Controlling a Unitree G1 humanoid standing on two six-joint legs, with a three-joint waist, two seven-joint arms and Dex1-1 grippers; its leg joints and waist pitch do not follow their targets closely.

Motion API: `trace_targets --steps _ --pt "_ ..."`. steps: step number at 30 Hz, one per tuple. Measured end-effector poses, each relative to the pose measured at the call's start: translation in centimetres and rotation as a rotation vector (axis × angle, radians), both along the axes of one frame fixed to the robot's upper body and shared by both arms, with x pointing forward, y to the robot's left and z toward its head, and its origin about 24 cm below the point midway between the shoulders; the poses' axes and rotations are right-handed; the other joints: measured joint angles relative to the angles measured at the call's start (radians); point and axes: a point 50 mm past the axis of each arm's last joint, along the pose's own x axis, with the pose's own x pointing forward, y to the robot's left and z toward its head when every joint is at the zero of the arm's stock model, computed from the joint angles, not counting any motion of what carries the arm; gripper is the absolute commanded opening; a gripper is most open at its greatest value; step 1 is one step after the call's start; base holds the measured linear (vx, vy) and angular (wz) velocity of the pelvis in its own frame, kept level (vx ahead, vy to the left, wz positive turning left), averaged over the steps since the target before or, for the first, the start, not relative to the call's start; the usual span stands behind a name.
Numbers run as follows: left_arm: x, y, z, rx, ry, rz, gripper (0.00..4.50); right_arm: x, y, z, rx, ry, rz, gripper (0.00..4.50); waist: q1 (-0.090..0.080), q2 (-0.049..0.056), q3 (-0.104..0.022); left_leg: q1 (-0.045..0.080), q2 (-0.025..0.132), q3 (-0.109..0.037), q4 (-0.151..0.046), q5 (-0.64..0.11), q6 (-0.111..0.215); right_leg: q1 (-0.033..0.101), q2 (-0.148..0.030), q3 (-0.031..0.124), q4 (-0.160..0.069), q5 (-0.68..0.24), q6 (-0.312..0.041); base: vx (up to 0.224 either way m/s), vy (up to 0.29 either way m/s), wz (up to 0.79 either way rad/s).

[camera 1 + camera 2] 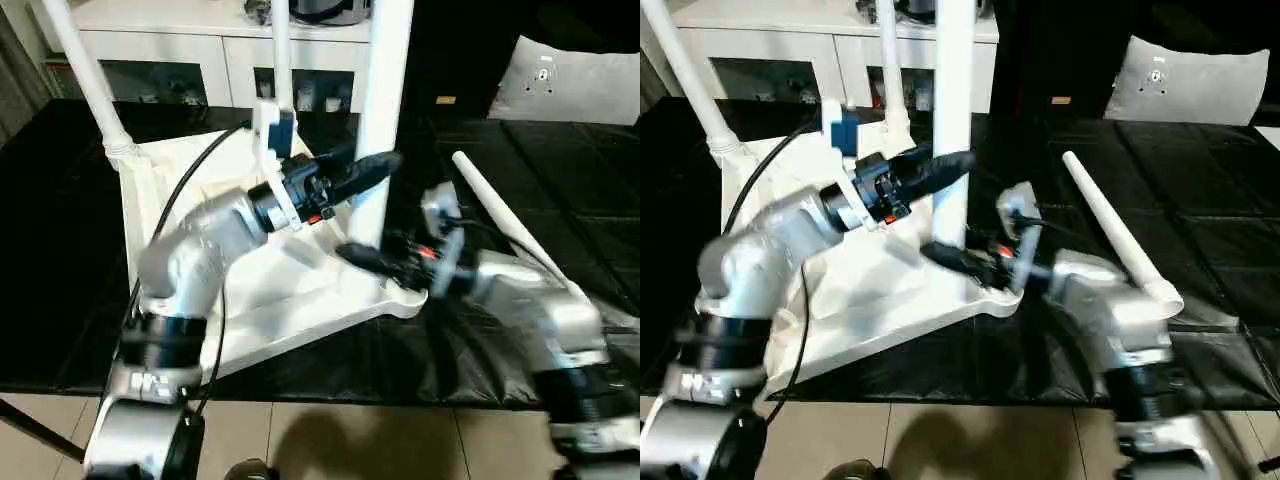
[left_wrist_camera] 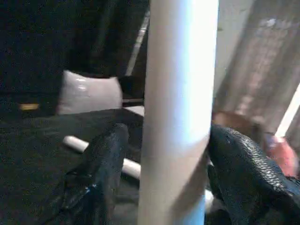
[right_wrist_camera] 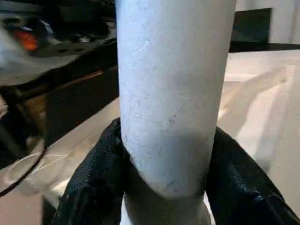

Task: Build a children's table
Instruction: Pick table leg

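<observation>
Closest to me, both silver forearms reach in over the upturned white table top (image 1: 260, 300), which lies on a black floor covering (image 1: 60, 250) with its ribbed underside facing up. My right gripper (image 3: 164, 187) sits low on the upright leg (image 1: 385, 110); the right wrist view shows its two black fingers (image 3: 93, 187) pressed against either side of the leg just above where the leg narrows into its base, so I read it as holding that leg. My left gripper (image 2: 164, 178) is higher up the same leg. From the left wrist, the leg runs between the two fingers (image 2: 101, 173) with a dark sliver of gap on one side, so the gripper stands around the leg rather than clamped on it. The head views give what the wrists miss: this leg stands at the corner of the top nearest my right gripper, and two more legs, one (image 1: 90, 85) and another (image 1: 282, 60), stand at the corners beyond my left gripper. A fourth leg (image 1: 1115, 230) lies loose on the black covering, just past my right forearm. Beyond it rests a grey cushion (image 1: 1195, 80), which the left wrist view also catches. Behind the top stands a white cabinet (image 1: 200, 50).
</observation>
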Motion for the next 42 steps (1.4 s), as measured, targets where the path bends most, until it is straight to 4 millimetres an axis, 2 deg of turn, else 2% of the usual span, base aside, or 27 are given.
trace_targets --steps 3,5,8,10,14,17,27,28,31,32,33,36,39,41,42 --pt "0.2 -1.0 0.0 0.005 -0.022 0.111 3.32 0.2 0.4 -0.1 0.013 -0.01 -0.043 1.89 0.001 0.0 0.0 0.0 0.0 0.0 0.0 0.0 0.0 0.001 0.0 0.0 -0.001 0.0 0.0 0.0 0.0 0.0" --pt "0.3 -1.8 0.0 0.043 -0.054 0.189 3.07 0.3 0.8 0.0 0.021 -0.018 -0.053 1.89 -0.002 -0.001 0.0 -0.001 0.0 0.0 0.0 0.0 0.0 0.0 0.0 0.0 -0.002 0.001 0.001 0.0 0.0 0.0" --pt "0.3 -2.5 0.0 0.085 -0.088 0.24 2.92 0.5 0.8 -0.2 0.017 -0.017 -0.074 1.89 -0.002 -0.001 0.0 0.0 0.0 0.0 -0.001 0.0 0.0 0.0 0.0 0.0 -0.002 0.001 0.002 0.0 0.0 0.0" --pt "0.4 -2.6 -0.2 0.098 -0.09 0.25 2.64 0.6 0.8 -0.3 0.014 -0.014 -0.08 1.89 -0.003 -0.001 0.0 0.0 0.0 0.0 -0.001 0.0 0.0 0.0 0.0 0.0 -0.001 0.001 0.003 0.0 0.0 0.0" --pt "0.5 -2.9 -0.3 0.091 -0.082 0.269 2.46 0.7 0.8 -0.4 0.009 -0.016 -0.097 1.89 -0.003 -0.001 0.0 0.0 0.0 0.0 -0.001 0.0 0.0 0.0 0.0 0.0 -0.002 0.001 0.002 0.0 0.0 0.0" --pt "0.6 -2.9 -0.4 0.093 -0.09 0.286 2.12 0.7 0.8 -0.4 0.011 -0.016 -0.105 1.89 -0.003 -0.001 0.0 0.0 0.0 0.0 -0.001 0.0 0.0 0.0 0.0 0.0 -0.002 0.001 0.002 0.0 0.0 0.0" --pt "0.8 -3.0 -0.5 0.043 -0.047 0.297 1.84 0.9 0.8 -0.5 -0.004 -0.03 -0.132 1.89 -0.002 -0.001 0.0 -0.001 0.0 0.0 0.0 0.0 0.0 0.0 0.0 0.0 -0.002 0.002 0.002 0.0 0.0 0.0" --pt "0.8 -3.0 -0.5 0.041 -0.04 0.299 1.84 1.0 0.8 -0.5 -0.004 -0.022 -0.129 2.45 -0.002 0.0 0.0 -0.001 0.0 0.0 0.0 0.0 0.0 0.0 0.0 0.0 -0.002 0.002 0.002 0.0 0.0 0.0" --pt "1.2 -2.8 -0.5 0.025 -0.013 0.302 1.84 1.0 0.6 -0.3 0.023 -0.002 -0.104 2.59 -0.001 -0.001 0.0 -0.001 0.0 0.0 0.0 0.0 0.0 0.0 0.0 0.0 -0.002 0.002 0.002 0.0 0.0 0.0" --pt "1.4 -2.4 -0.5 0.02 0.0 0.315 1.83 0.9 0.3 -0.1 0.045 -0.004 -0.089 2.66 -0.001 -0.001 0.0 -0.001 0.0 0.0 0.0 0.0 0.0 0.0 0.0 0.0 -0.002 0.002 0.002 0.0 0.0 0.0" --pt "1.6 -2.0 -0.6 0.02 0.011 0.329 1.83 0.9 -0.1 0.2 0.058 -0.006 -0.084 2.94 -0.001 -0.001 0.0 -0.001 0.0 0.0 0.0 0.0 0.0 0.0 0.0 0.0 -0.002 0.002 0.002 0.0 0.0 0.0" --pt "2.0 -0.8 -1.0 0.017 0.046 0.36 1.82 0.7 -1.6 1.5 0.081 -0.037 -0.063 3.02 -0.001 -0.001 0.0 -0.001 0.0 0.0 0.0 0.0 0.0 0.0 0.0 0.0 -0.002 0.002 0.002 0.0 0.0 0.0" --pt "2.1 -0.3 -1.1 0.023 0.051 0.359 1.82 0.6 -2.2 2.0 0.087 -0.045 -0.061 3.41 -0.001 -0.001 0.0 -0.001 0.0 0.0 0.0 0.0 0.0 0.0 0.0 0.0 -0.002 0.002 0.002 0.0 0.0 0.0" --pt "2.1 -0.3 -1.1 0.028 0.045 0.338 1.82 0.6 -2.4 2.0 0.077 -0.049 -0.061 3.49 0.001 -0.001 0.0 -0.001 0.0 0.0 0.0 0.0 0.0 0.0 0.0 0.0 -0.002 0.002 0.002 0.0 0.0 0.0" --pt "2.1 -0.3 -1.1 0.026 0.047 0.325 1.82 0.6 -2.5 2.0 0.063 -0.049 -0.059 3.75 0.003 -0.001 0.0 -0.001 0.0 0.0 0.0 0.0 0.0 0.0 0.0 0.0 -0.002 0.002 0.002 0.0 0.0 0.0"
